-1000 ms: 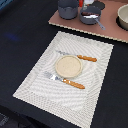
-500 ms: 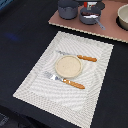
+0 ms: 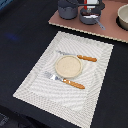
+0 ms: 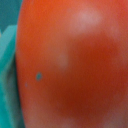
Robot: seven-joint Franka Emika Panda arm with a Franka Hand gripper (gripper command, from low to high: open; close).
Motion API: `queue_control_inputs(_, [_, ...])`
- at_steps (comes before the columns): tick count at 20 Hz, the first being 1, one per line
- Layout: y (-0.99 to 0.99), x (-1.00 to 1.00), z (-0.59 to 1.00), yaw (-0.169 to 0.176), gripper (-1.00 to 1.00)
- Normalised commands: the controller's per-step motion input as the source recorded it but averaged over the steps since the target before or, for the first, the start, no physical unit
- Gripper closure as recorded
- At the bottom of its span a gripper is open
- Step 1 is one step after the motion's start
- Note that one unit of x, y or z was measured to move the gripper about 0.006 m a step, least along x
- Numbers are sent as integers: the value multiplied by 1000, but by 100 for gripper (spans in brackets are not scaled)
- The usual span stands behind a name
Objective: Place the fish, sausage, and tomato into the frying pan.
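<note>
The tomato (image 4: 70, 65) fills the wrist view, glossy red-orange and very close to the camera, and a finger shows at the left edge. In the exterior view my gripper (image 3: 91, 6) hangs at the far edge, just above the frying pan (image 3: 85, 18), with a red spot, the tomato (image 3: 91, 2), up at the gripper and off the pan. The pan's grey handle (image 3: 100, 24) points toward the mat. A small white piece, the fish (image 3: 90, 17), lies in the pan. I cannot make out the sausage.
A grey pot (image 3: 67, 9) stands beside the pan on a brown board (image 3: 107, 31). A pale bowl (image 3: 123, 17) sits at the exterior view's right. On the striped placemat (image 3: 45, 87) lie a tan plate (image 3: 68, 66), a fork (image 3: 65, 80) and a knife (image 3: 79, 56).
</note>
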Motion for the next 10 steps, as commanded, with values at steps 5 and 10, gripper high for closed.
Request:
queue_control_inputs(5, [282,336,747,0,-100])
queue_control_inputs(10, [178,227,1000,-13,-100])
